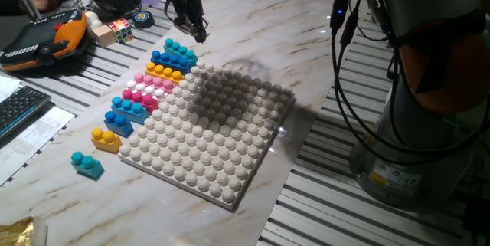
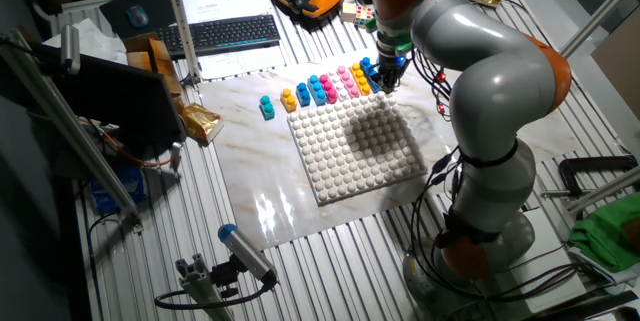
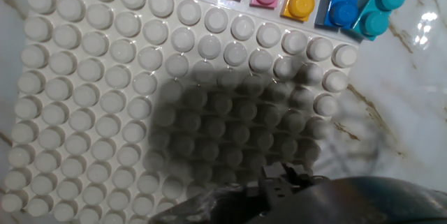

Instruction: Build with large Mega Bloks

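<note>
I see the gripper point(image 1: 197, 33) hovering above the white baseplate point(image 1: 230, 162). Its fingers are not spread.

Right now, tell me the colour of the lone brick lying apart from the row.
Teal; it shows best in one fixed view.

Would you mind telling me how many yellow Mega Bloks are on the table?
2. The first yellow brick lies beside the lone teal brick; the second yellow brick sits between a pale pink brick and a blue brick. None seems hidden.
</note>
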